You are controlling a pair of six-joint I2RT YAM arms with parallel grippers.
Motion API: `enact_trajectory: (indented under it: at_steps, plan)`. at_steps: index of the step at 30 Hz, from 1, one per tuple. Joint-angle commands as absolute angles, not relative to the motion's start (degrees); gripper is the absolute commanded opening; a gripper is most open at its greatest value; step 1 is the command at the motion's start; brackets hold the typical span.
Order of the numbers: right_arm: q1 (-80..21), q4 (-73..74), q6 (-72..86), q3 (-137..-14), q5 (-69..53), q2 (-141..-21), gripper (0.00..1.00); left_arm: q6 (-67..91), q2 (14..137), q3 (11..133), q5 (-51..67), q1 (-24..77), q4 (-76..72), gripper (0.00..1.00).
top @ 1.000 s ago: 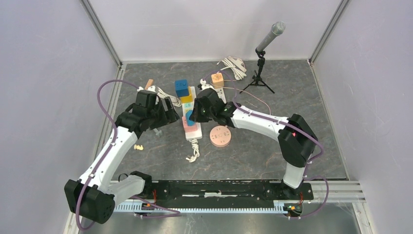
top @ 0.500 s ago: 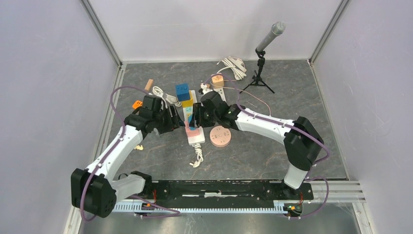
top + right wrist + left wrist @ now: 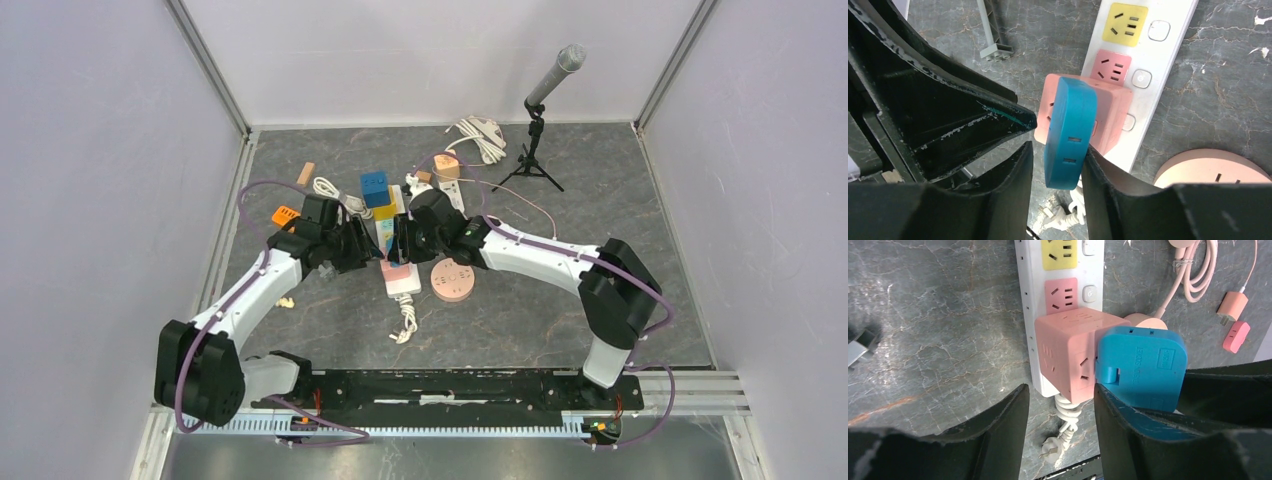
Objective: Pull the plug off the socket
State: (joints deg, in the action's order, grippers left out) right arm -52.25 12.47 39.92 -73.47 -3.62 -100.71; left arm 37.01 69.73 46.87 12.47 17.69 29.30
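A white power strip (image 3: 1028, 290) lies on the grey floor with a pink cube adapter, the socket (image 3: 1068, 350), plugged into its near end. A blue plug (image 3: 1140, 365) sits in the cube's side. My right gripper (image 3: 1055, 150) straddles the blue plug (image 3: 1070, 130): one finger lies against it and a narrow gap shows at the other. My left gripper (image 3: 1060, 390) stands open, its jaws close on either side of the strip's end and the cube's corner. From above, both grippers (image 3: 372, 255) (image 3: 398, 240) meet over the pink cube (image 3: 400, 272), and the plug is partly hidden.
A pink round disc (image 3: 452, 280) lies just right of the strip. The strip's coiled white cord (image 3: 403, 320) trails toward me. A blue cube (image 3: 375, 187) stands at its far end. Behind are a second strip with an orange adapter (image 3: 447, 160), a white cable (image 3: 480, 135) and a microphone tripod (image 3: 530, 165).
My left arm has swung right to the strip's near end and its jaws have narrowed. The right jaws have widened around the blue plug. The strip has shifted slightly.
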Motion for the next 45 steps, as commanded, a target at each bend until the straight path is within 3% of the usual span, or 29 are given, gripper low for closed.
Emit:
enact_trajectory:
  at_steps: [1, 15, 18, 28, 38, 45]
  plan:
    - [-52.0, 8.6, 39.1, -73.4, -0.5, -101.5, 0.42, 39.3, 71.1, 45.2, 16.4, 17.4, 24.3, 0.55]
    - [-51.7, 7.8, 41.2, -74.3, -2.3, -102.7, 0.14, 39.6, 72.1, 41.4, 15.1, 17.4, 20.8, 0.47]
    - [-51.2, 10.0, 43.8, -75.5, -2.4, -102.8, 0.01, 39.2, 72.3, 40.3, 12.9, 17.4, 21.4, 0.45]
    - [-50.1, 2.2, 51.5, -72.3, -6.3, -99.5, 0.0, 40.5, 71.9, 36.5, 9.2, 17.5, 22.8, 0.39]
    - [-48.1, -3.2, 59.5, -67.3, -9.2, -97.4, 0.0, 40.8, 71.1, 36.2, 8.7, 17.5, 23.0, 0.38]
    - [-47.9, -9.6, 55.6, -66.6, -10.3, -95.4, 0.0, 40.3, 71.9, 36.2, 9.0, 17.4, 23.1, 0.38]
